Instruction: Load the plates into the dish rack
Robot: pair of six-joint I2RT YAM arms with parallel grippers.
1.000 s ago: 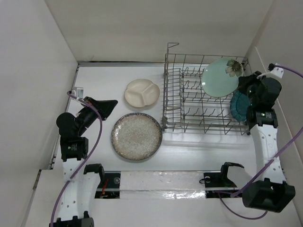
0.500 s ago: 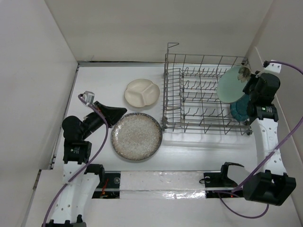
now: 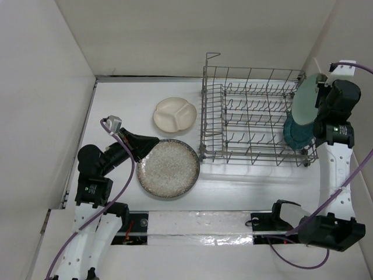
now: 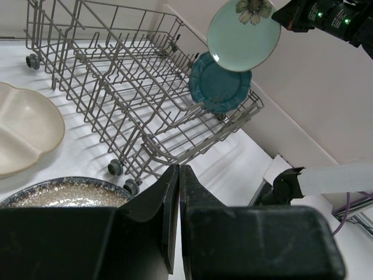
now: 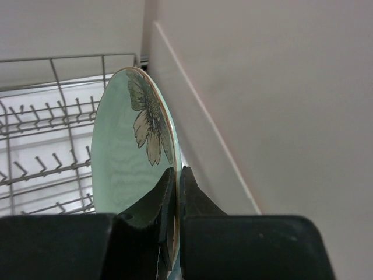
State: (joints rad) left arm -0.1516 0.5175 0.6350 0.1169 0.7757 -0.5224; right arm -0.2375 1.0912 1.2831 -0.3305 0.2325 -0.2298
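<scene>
Two hands: right hand (image 5: 173, 173) tight on mint plate (image 5: 125, 157), left hand (image 4: 178, 175) closed, empty.

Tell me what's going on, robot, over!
Right gripper shut on mint plate, held on edge above right end of dish rack. Left gripper shut, empty, by rim of speckled plate. Teal plate standing in rack below; cream plate on table.

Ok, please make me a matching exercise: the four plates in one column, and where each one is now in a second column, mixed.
1 mint green plate
2 teal plate
3 cream divided plate
4 speckled plate

A flat on the table, nearer the arm bases
B clamped in the right gripper
C standing in the dish rack
D flat on the table, farther back

Pairs: 1-B, 2-C, 3-D, 4-A
</scene>
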